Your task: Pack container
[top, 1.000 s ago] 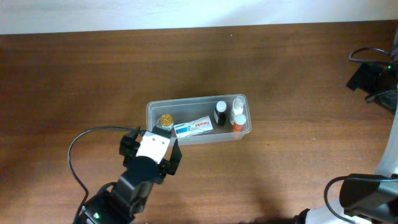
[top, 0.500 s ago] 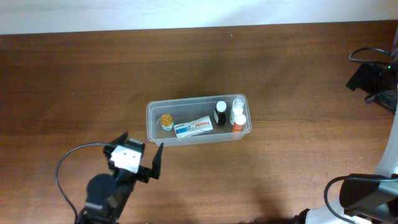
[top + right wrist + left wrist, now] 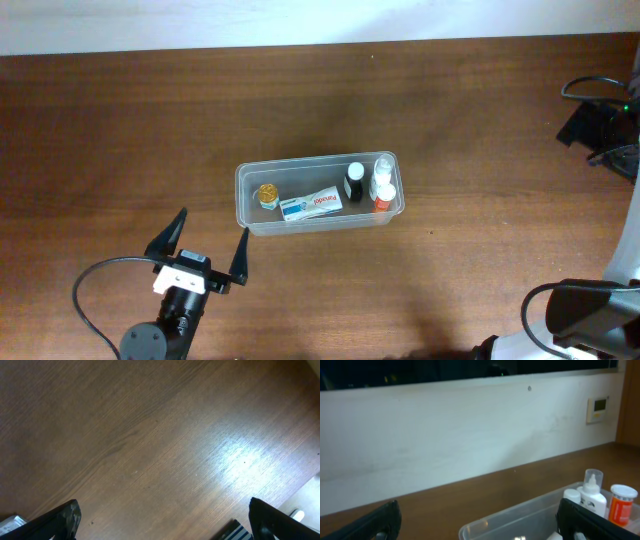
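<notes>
We find the left hand (image 3: 215,222) released, fingers spread, just near-left of the container (image 3: 238,196) — the right hand (image 3: 163,505), likewise released, hangs over the wooden surface (image 3: 150,435).

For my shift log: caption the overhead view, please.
Left gripper, jaws open, hangs clear of the container, which holds small bottles and a toothpaste box.

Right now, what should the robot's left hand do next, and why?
Probably lift the left gripper away to a resting spot. It is open and empty, apart from the container, and the gold-capped jar, toothpaste box and bottles already sit inside. I see nothing left outside to pack.
</notes>
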Motion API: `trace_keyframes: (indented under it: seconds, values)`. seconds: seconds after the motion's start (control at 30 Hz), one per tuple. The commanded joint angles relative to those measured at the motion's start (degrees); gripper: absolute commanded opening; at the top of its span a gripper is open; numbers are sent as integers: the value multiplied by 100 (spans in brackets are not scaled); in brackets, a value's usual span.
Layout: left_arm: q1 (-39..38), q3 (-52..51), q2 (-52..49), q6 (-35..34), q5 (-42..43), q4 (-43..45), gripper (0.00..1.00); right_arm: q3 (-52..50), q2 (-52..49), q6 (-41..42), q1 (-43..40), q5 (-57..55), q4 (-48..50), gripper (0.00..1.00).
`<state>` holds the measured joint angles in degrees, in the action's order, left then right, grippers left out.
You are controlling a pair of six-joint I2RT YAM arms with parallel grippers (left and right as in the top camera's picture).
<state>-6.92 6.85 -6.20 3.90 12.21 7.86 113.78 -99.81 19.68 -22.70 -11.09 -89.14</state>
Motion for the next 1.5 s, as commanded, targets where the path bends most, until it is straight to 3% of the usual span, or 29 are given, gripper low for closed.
trace_keyframes:
  seconds: [0.0,0.43,0.8,1.47]
  values:
    - [44,-302,138,94,-168,76,99,90,157,33,-20,-9,-2,99]
    - [188,-634,595,94,-1108,-136,100,90,157,33,-20,-9,0,99]
    - [533,-634,595,393,-1110,-1281,99,90,157,33,-20,-9,0,98]
    - [533,-634,590,391,-1056,-1248,100,90,157,33,-20,-9,-2,98]
